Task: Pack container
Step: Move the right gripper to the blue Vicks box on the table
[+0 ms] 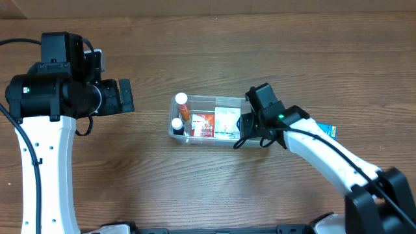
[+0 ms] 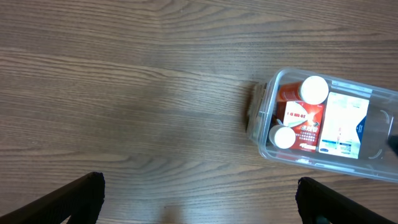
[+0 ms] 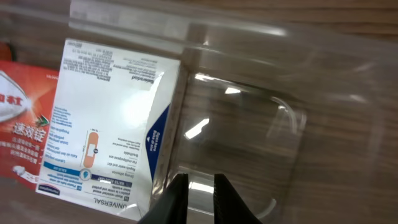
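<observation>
The clear plastic container (image 1: 174, 132) lies mid-table and holds a red box (image 1: 203, 123), a white plaster box (image 1: 227, 120) and two white-capped bottles (image 1: 181, 99). Its right end is bare. My right gripper (image 1: 250, 127) is at that right end; in the right wrist view its fingers (image 3: 200, 190) are nearly together across the container's near wall (image 3: 249, 81), beside the white box (image 3: 106, 124). My left gripper (image 1: 123, 96) is wide open and empty, held above bare wood left of the container (image 2: 267, 146); its fingertips (image 2: 199, 199) frame the table.
A blue and white box (image 1: 328, 130) lies on the table to the right, partly under my right arm. Bare wood lies against the container's left end. Wooden tabletop lies all around.
</observation>
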